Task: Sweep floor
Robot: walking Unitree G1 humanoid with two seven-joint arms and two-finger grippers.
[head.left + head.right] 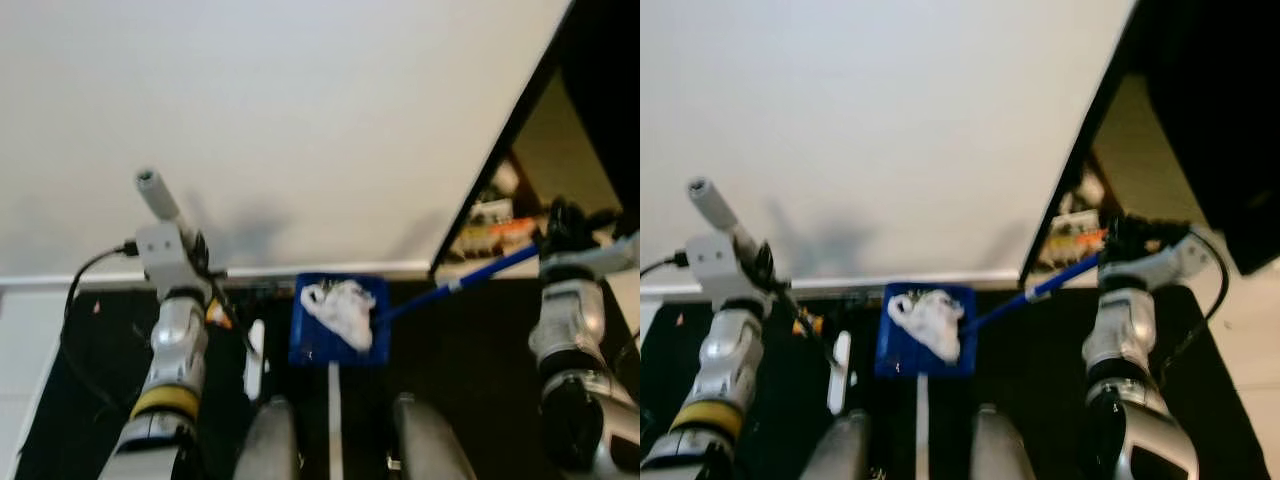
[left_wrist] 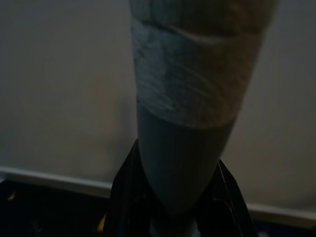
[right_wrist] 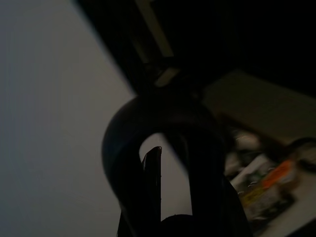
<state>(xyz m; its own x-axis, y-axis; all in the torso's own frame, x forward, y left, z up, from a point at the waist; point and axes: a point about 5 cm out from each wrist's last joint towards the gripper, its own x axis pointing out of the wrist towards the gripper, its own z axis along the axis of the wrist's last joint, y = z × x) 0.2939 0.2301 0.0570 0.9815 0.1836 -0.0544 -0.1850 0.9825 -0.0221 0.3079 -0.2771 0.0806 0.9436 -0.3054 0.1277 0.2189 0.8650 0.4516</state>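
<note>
A blue dustpan (image 1: 312,338) lies on the dark floor against the baseboard, with crumpled white paper (image 1: 342,310) in it. Its long blue handle (image 1: 470,278) slants up to the right into my right gripper (image 1: 562,228), which is shut on the handle's end. My left gripper (image 1: 195,255) is shut on a grey broom handle (image 1: 155,192) that sticks up before the wall. In the left wrist view the taped grey handle (image 2: 192,98) stands between the black fingers (image 2: 123,197). A white piece (image 1: 255,355) of the broom hangs low, left of the dustpan.
A white wall (image 1: 300,120) with a pale baseboard (image 1: 90,280) stands straight ahead. At the right, a dark cabinet edge (image 1: 500,150) frames coloured packages (image 1: 490,232) on the floor. My two grey legs (image 1: 270,440) show at the bottom, with a white strip (image 1: 335,420) between them.
</note>
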